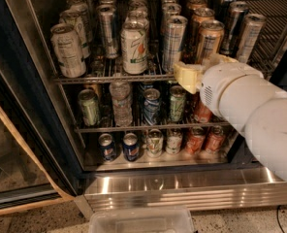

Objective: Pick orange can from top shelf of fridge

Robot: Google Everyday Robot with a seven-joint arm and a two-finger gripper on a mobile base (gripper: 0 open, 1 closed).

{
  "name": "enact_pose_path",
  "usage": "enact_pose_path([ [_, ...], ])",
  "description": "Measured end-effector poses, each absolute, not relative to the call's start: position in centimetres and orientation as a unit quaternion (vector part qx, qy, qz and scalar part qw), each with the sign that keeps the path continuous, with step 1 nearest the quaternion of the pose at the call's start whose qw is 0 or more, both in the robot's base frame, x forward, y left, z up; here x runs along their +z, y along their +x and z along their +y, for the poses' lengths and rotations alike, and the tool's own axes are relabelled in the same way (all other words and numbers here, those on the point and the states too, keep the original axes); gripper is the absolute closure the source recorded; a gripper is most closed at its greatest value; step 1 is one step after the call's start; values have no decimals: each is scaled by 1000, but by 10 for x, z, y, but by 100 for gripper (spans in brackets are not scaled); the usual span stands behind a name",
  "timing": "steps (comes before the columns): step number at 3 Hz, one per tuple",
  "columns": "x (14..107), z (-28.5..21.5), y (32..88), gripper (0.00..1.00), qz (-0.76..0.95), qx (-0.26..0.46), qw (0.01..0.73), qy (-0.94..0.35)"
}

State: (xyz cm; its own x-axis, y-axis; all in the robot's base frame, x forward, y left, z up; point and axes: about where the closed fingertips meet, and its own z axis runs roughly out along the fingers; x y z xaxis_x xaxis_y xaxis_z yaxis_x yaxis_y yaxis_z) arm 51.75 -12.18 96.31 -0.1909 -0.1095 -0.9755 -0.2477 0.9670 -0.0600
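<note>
The orange can (209, 39) stands upright at the front right of the top shelf (109, 77) of the fridge (182, 188), tall, slim and copper-coloured with a silver lid. My gripper (201, 70), cream-coloured on the end of a white arm (250, 106), is right at the foot of the orange can, level with the shelf's front rail. It covers the can's base. More copper-orange cans stand in a row behind it.
Tall silver cans (174, 40) stand left of the orange can, dark and silver cans (250, 30) to its right. A white-green can (134, 47) is at the front middle. Lower racks hold a bottle and shorter red-orange cans (196, 140). A clear plastic bin (142, 220) lies on the floor. The glass door (12, 149) is open at left.
</note>
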Motion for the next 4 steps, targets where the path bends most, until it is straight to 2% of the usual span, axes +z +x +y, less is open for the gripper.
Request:
enact_pose_path([
  [2,976,-130,545,39,739,48,666,-85],
  [4,959,-145,544,38,738,26,672,-61],
])
